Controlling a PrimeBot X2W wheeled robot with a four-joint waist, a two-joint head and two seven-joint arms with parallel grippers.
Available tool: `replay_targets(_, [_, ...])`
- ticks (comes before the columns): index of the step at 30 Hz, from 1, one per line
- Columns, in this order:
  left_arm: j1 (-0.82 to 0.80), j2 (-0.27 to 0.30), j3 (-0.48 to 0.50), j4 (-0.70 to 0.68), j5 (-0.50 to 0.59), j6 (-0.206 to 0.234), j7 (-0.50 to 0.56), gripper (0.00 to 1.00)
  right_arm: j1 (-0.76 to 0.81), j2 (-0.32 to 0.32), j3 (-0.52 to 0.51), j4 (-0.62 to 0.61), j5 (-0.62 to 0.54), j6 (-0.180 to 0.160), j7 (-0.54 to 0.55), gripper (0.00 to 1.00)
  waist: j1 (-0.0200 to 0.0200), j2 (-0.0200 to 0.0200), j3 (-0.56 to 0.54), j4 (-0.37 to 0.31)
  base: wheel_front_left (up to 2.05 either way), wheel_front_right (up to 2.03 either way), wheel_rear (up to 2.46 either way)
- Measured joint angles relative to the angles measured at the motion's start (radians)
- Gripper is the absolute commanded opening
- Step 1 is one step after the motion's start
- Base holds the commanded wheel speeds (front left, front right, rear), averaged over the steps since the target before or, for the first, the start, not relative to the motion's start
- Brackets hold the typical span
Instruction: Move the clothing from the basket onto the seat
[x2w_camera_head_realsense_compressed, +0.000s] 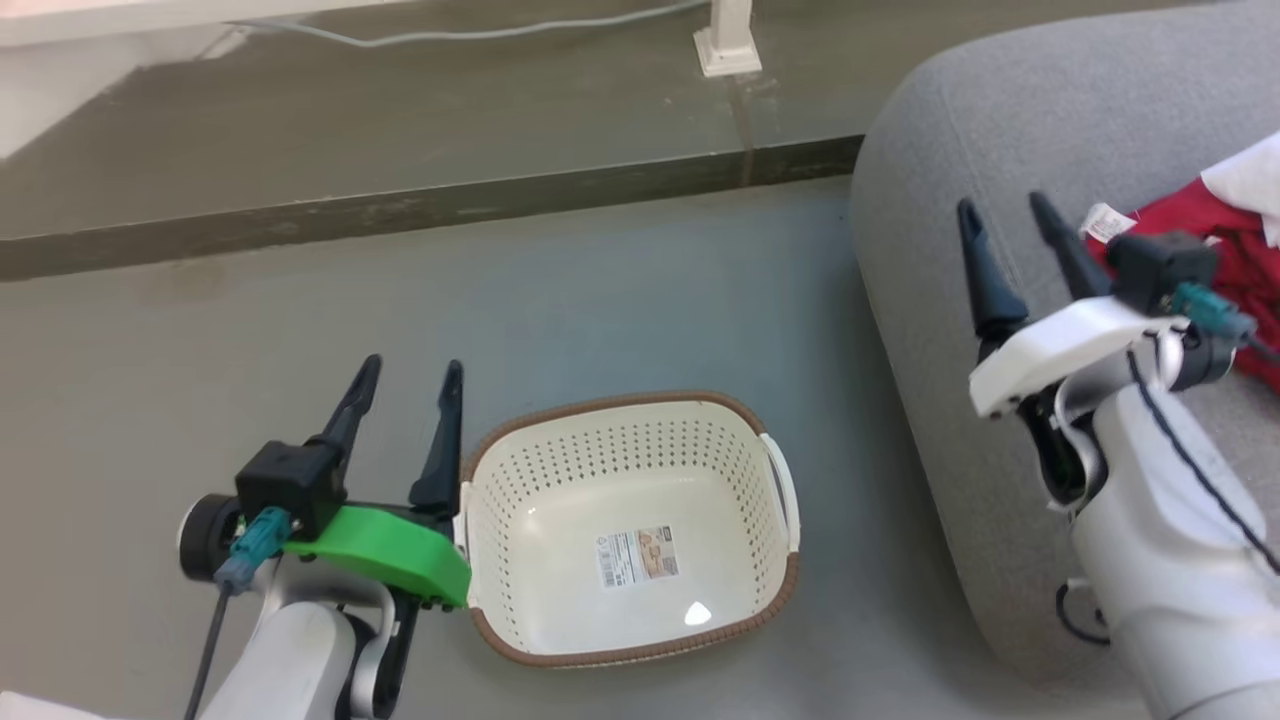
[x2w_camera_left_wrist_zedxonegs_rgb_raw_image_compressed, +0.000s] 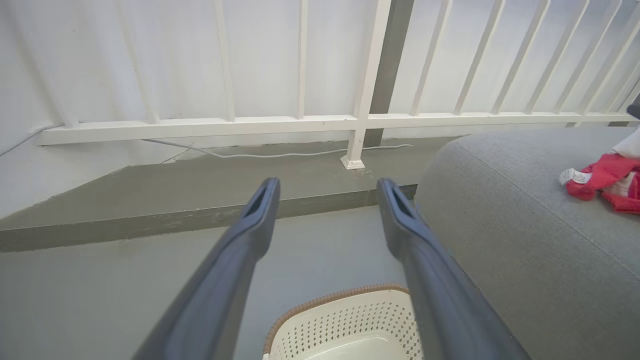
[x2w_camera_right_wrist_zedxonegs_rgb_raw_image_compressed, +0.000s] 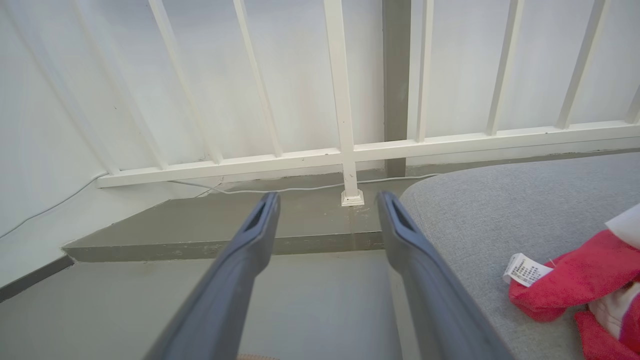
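Red clothing (x2w_camera_head_realsense_compressed: 1215, 225) lies on the grey seat (x2w_camera_head_realsense_compressed: 1000, 130). The basket (x2w_camera_head_realsense_compressed: 620, 405) sits on the floor (x2w_camera_head_realsense_compressed: 600, 280). The left gripper (x2w_camera_head_realsense_compressed: 412, 368) and right gripper (x2w_camera_head_realsense_compressed: 1003, 205) are spread apart

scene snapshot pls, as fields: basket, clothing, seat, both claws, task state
basket: upright on floor, empty, label sticker inside
clothing: red heap with white tag, on seat
seat: grey, to the right of the basket
left claw: open, empty, by the basket's left side
right claw: open, empty, over seat, beside clothing
task state: looks not yet started
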Motion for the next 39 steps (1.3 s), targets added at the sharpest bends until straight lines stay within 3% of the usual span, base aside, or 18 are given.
replay_targets(13, [0.079, 0.004, 0.061, 0.033, -0.008, 0.009, -0.01, 1.0, 0.163, 0.027, 0.019, -0.06, -0.024, 0.002, 0.0, 1.0, 0.0, 0.0, -0.07, 0.03, 0.0, 0.0, 0.0])
replay_targets(17, [0.09, 0.003, 0.062, 0.037, -0.008, 0.009, -0.018, 1.0, 0.204, 0.028, 0.018, -0.083, -0.03, -0.014, 0.0, 1.0, 0.0, 0.0, -0.085, 0.034, 0.0, 0.0, 0.0])
replay_targets(39, [0.126, -0.002, 0.094, 0.064, -0.008, 0.018, -0.019, 1.0, 0.292, 0.032, 0.026, -0.201, -0.057, -0.032, 0.0, 1.0, 0.0, 0.0, -0.104, 0.023, 0.0, 0.0, 0.0])
